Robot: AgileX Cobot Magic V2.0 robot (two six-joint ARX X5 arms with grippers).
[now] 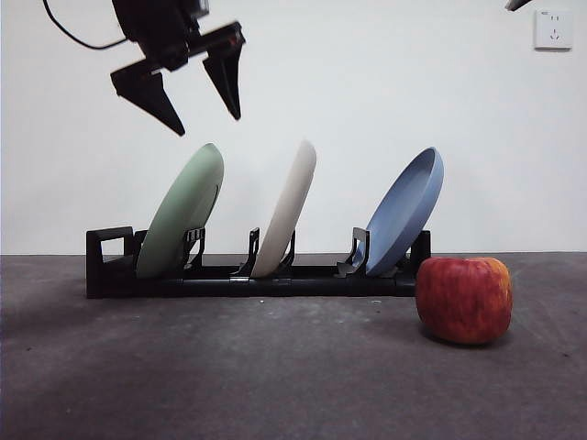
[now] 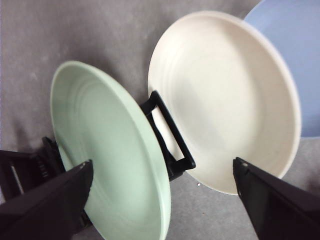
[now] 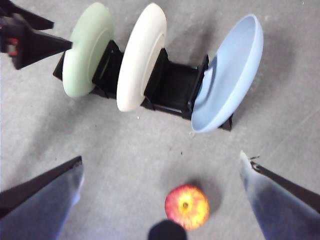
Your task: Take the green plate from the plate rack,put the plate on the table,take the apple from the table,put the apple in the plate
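Green plate [image 1: 183, 213]: leaning in plate rack [image 1: 108, 266] on bench [image 1: 229, 367], untouched. Left claw [image 1: 197, 96]: spread, above it. Right claw [image 3: 160, 175]: spread, above apple [image 1: 464, 299]. No legible writing.

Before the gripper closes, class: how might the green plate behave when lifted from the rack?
The green plate looks rigid, so it should not flex. Its matte rim is thin and smooth, so it may slip. It leans in the plate rack close to the cream plate, so it might knock against that.
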